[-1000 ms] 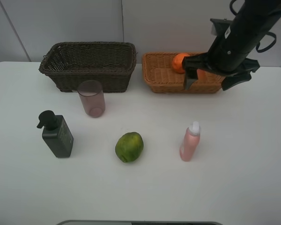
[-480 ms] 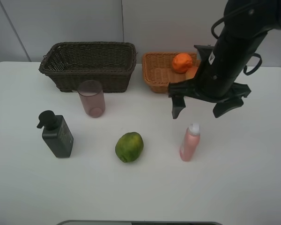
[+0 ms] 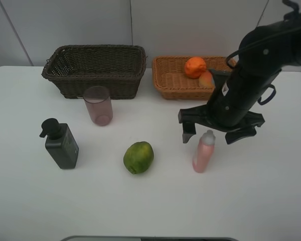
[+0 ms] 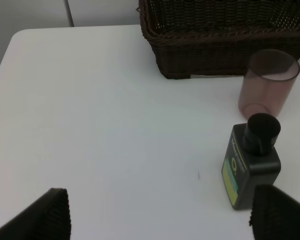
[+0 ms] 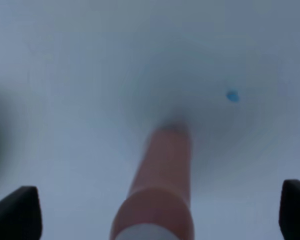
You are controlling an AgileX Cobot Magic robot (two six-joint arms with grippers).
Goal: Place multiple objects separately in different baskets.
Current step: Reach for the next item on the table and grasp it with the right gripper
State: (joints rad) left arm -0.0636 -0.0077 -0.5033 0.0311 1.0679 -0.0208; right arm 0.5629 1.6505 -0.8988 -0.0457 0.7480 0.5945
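While my right gripper [image 3: 214, 132] hangs released, jaws spread wide to either side of it and touching nothing, item one is the pink plastic spray bottle with the white cap [image 3: 204, 151]. It stands on the white table [image 3: 271, 201], right of centre, nearer than the baskets.

Handling, as I judge it: lower straight down and keep the bottle centred between the fingers. Close on the pink body below the cap, not on the cap. A tall narrow thing tips at a one-sided touch, so lift vertically before travelling.

Orientation: upright. Long axis vertical, cap uppermost and aimed at my wrist camera, base on the table.

Neighbour: round green fruit [image 3: 138, 157], left, well apart.

Far side: shallow light tan wicker basket [image 3: 173, 90], holding the round orange [image 3: 194, 67] and the red-yellow mango [image 3: 206, 79]. Deeper dark brown wicker basket [image 3: 65, 83], far left, is the likely destination.

My left gripper [image 4: 167, 215]: likewise released, nothing between its fingers.
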